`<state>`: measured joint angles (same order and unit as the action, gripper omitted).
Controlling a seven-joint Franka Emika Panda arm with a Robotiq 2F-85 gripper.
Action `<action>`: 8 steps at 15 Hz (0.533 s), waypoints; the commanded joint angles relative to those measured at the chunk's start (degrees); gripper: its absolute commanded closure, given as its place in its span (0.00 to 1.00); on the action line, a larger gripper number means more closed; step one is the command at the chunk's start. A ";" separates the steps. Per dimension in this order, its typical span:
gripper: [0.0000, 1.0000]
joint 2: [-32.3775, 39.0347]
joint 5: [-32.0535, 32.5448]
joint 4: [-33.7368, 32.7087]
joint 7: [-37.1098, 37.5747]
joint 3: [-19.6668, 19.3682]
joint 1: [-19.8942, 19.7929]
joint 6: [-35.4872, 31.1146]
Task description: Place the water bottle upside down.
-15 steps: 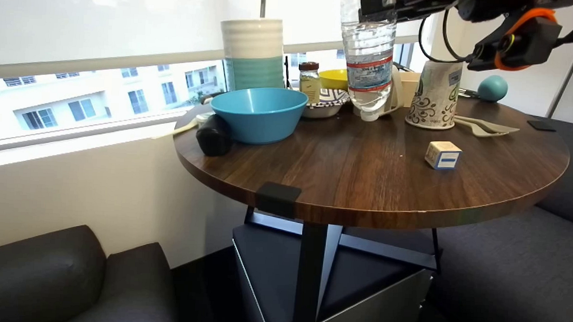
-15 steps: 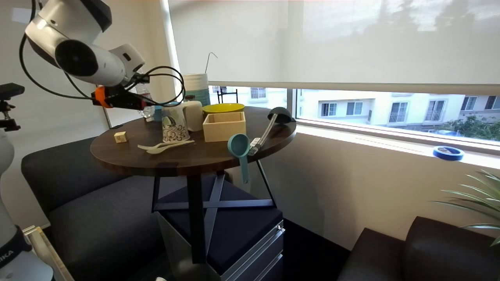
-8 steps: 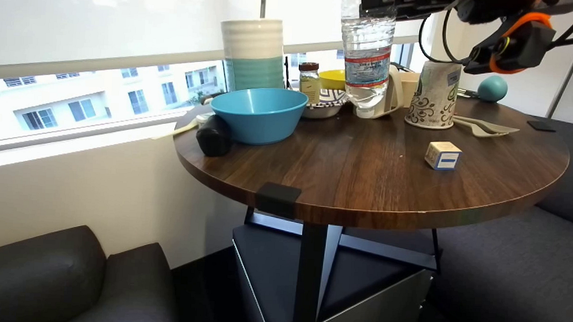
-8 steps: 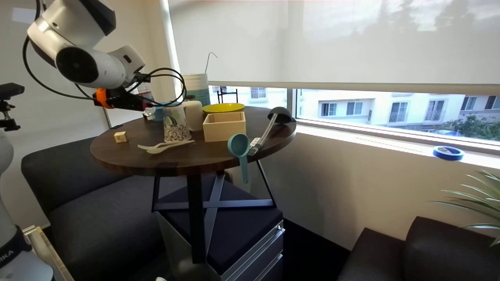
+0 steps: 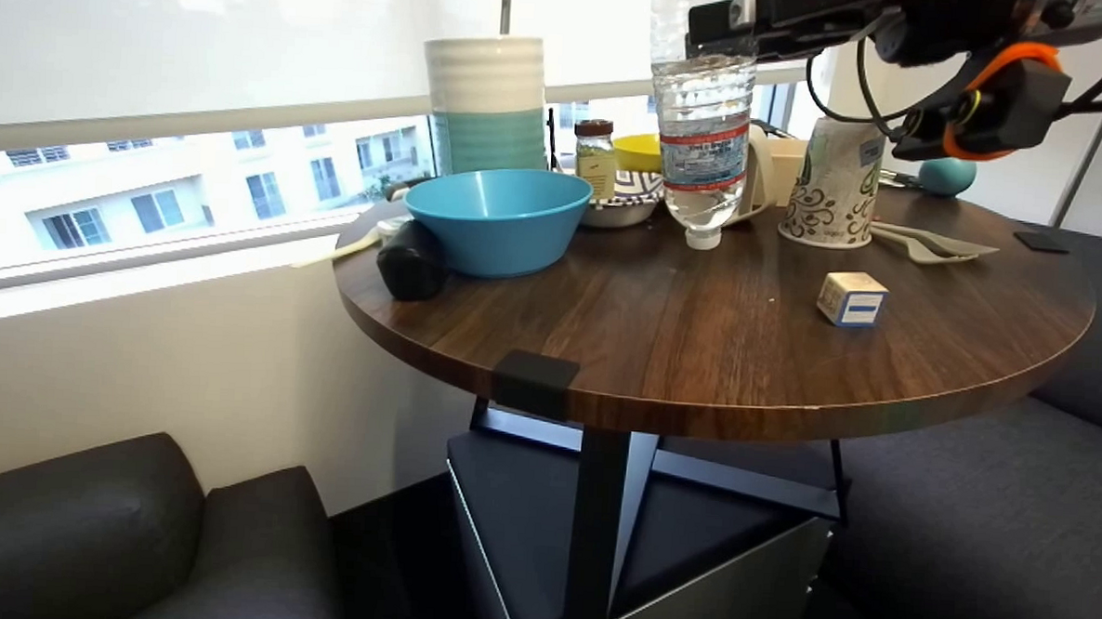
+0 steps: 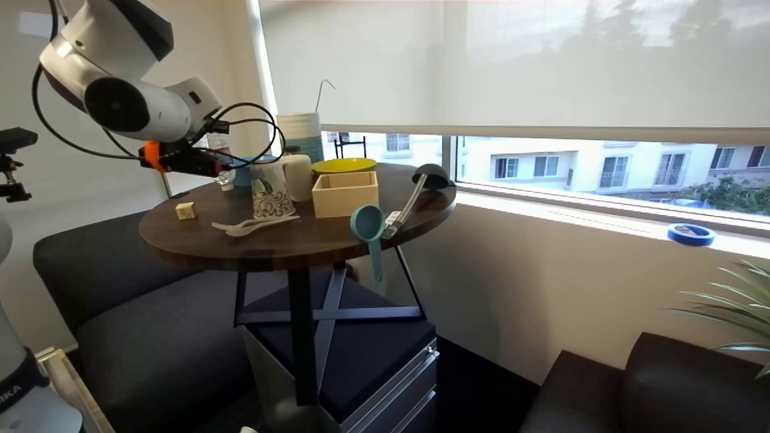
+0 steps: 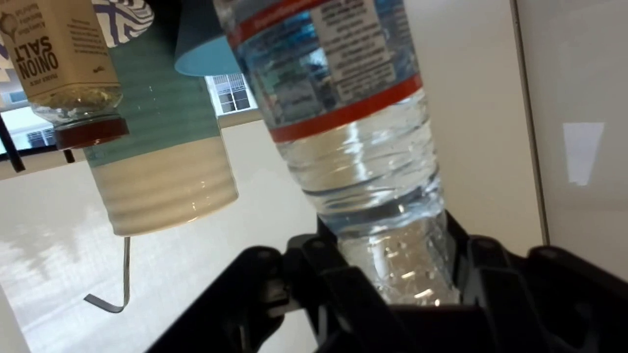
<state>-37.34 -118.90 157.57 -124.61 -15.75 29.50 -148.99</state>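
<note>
The water bottle (image 5: 704, 158) is clear with a blue and red label and hangs upside down, white cap (image 5: 703, 238) lowest, leaning slightly. My gripper (image 5: 723, 24) is shut on its base end from the side. The cap is just over or on the round table (image 5: 680, 324); I cannot tell whether it touches. In an exterior view the arm and gripper (image 6: 207, 163) partly hide the bottle (image 6: 218, 143). In the wrist view the gripper (image 7: 390, 228) has a black finger on each side of the bottle (image 7: 338, 93).
A blue bowl (image 5: 503, 228) and black object (image 5: 411, 261) stand beside the bottle. A patterned cup (image 5: 830, 191), white utensils (image 5: 930, 244) and small cube (image 5: 852, 298) are on the other side. Behind are a jar (image 5: 595, 163), white mug (image 6: 297, 178) and wooden box (image 6: 346, 195).
The gripper has lowered slightly with the bottle. The cap has moved down and nearer in an exterior view. The bottle stays upside down in the grip.
</note>
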 commanded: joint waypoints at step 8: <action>0.76 1.59 -6.20 0.04 3.20 -2.17 3.64 2.11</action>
<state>-36.61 -122.23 157.60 -120.96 -16.58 31.88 -148.81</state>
